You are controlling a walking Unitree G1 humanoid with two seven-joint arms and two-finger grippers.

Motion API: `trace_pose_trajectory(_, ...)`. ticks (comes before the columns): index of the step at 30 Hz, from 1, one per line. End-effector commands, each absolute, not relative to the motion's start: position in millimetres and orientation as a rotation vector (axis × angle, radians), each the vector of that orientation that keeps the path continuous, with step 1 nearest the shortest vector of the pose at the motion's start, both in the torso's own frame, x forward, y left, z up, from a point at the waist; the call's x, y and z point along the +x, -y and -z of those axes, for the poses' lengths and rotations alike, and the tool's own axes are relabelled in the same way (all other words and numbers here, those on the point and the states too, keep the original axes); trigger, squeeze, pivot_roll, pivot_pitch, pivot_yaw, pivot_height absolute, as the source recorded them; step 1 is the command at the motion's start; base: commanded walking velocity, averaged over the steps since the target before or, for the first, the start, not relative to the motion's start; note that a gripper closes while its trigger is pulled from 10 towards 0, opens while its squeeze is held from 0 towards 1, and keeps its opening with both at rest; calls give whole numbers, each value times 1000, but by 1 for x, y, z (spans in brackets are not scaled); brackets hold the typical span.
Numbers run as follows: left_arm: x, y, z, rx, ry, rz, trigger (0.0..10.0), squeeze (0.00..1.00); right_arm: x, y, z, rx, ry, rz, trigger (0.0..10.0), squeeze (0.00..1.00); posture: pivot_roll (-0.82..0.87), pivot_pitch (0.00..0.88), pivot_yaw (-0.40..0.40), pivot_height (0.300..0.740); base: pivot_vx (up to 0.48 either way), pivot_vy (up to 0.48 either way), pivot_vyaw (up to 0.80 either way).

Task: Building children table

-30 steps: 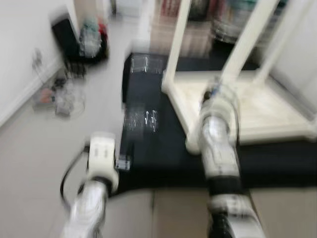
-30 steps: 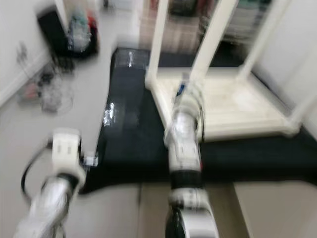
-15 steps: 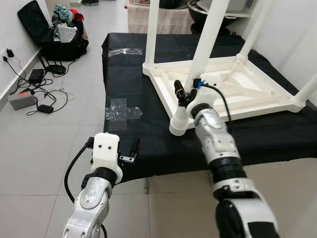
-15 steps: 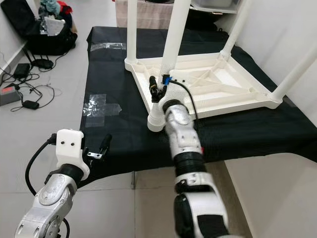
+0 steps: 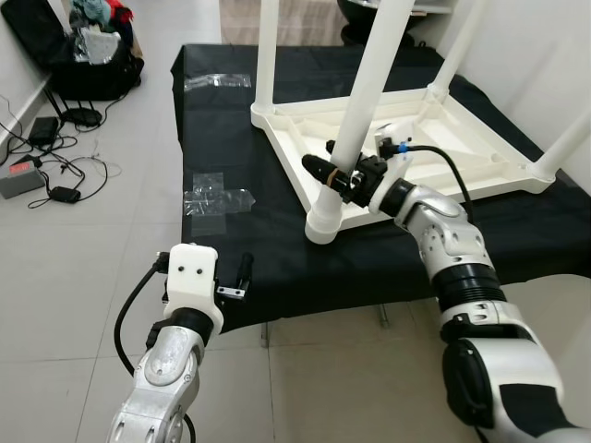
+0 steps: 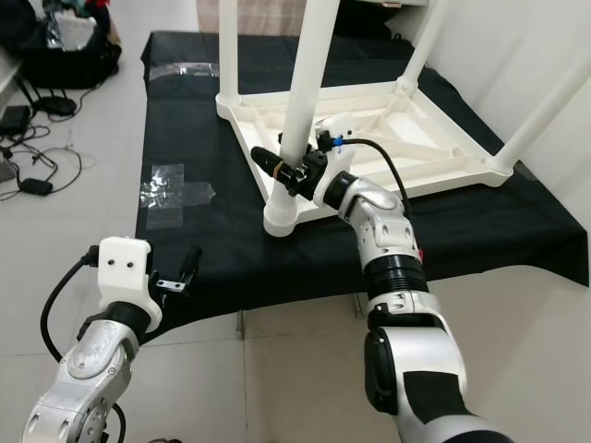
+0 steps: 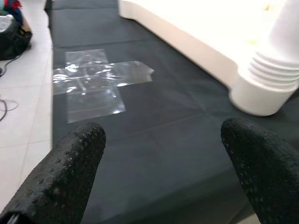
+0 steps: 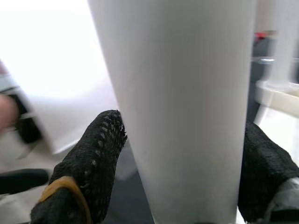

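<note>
A white children's table (image 5: 462,161) lies upside down on a black cloth (image 5: 231,148), its legs pointing up. The near leg (image 5: 365,83) stands in a ribbed socket (image 5: 325,220) at the front corner. My right gripper (image 5: 336,176) reaches in from the right and is shut on this leg just above the socket. In the right wrist view its fingers (image 8: 88,158) press against both sides of the white leg (image 8: 182,107). My left gripper (image 5: 237,275) hovers open at the cloth's front left edge, nothing between its fingers (image 7: 70,172).
Patches of clear tape (image 5: 217,196) stick to the cloth left of the table. A black bag with clothes (image 5: 88,55) and cables with small devices (image 5: 46,175) lie on the tiled floor at the left. A white wall (image 5: 554,55) rises at the right.
The camera has shifted and the blur is gone. My right forearm has swung out to the right, and its fingers now point left across the near leg. The left arm has barely moved.
</note>
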State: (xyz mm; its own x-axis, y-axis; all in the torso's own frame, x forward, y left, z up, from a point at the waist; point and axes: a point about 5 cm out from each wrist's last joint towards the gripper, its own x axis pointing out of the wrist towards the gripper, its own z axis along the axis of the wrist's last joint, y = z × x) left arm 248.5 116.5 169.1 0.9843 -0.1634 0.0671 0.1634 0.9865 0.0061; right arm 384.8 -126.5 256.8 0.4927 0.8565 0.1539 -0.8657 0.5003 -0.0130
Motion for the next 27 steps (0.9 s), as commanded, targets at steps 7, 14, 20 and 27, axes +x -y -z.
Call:
trace_pose_trajectory(7, 241, -112, -163, 12, 40, 183, 10000, 0, 386, 89, -250, -13, 147, -1138, 0, 0, 126, 162, -143, 740, 0, 0, 0)
trace_pose_trajectory(14, 241, -111, -163, 16, 43, 186, 10000, 0, 400, 96, -256, -15, 181, -867, 0, 0, 133, 139, -155, 740, 0, 0, 0)
trace_pose_trajectory(20, 244, -112, -164, 26, 52, 185, 10000, 0, 411, 128, -238, 70, 92, -384, 0, 0, 133, 135, -145, 740, 0, 0, 0)
trace_pose_trajectory(27, 246, -115, -164, 44, 55, 188, 10000, 0, 394, 152, -213, 165, 9, 184, 0, 0, 133, 127, -139, 740, 0, 0, 0)
